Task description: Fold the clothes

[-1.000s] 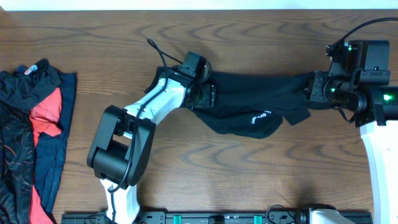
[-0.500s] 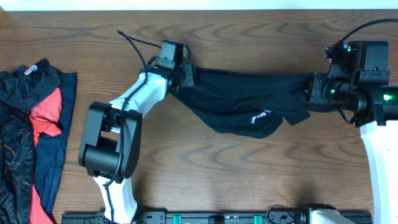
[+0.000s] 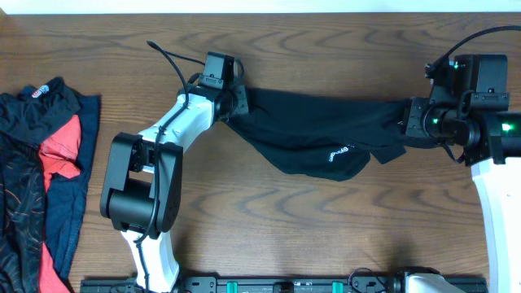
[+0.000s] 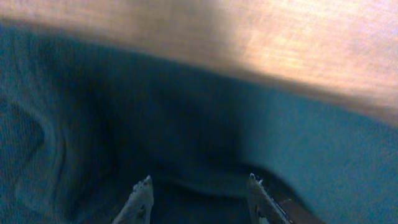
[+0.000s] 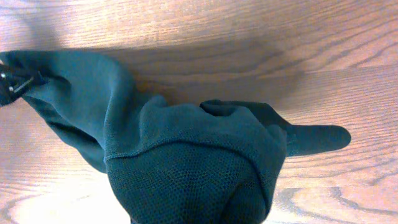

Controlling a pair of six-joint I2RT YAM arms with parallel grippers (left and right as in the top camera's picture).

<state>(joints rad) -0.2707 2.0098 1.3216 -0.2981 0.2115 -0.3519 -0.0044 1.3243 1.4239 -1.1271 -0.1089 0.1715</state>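
Black knit shirt point(image 3: 313, 126) with a small white logo print point(image 3: 342, 153) stretches across the grained wooden table point(image 3: 326, 236). The left gripper point(image 3: 238, 102) is part open and the right gripper point(image 3: 407, 120) pinches an end. There's open wood in front, and the heaped black, coral and navy garments point(image 3: 41, 163) lie well apart at the left edge. Left wrist: parted metal fingertips point(image 4: 142, 194) at soft cloth. Right wrist: bunched fabric hides the jaws.

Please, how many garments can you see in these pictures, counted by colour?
Plain black shirt: 1
Black patterned garment: 1
Coral-red garment: 1
Navy garment: 1
Total: 4
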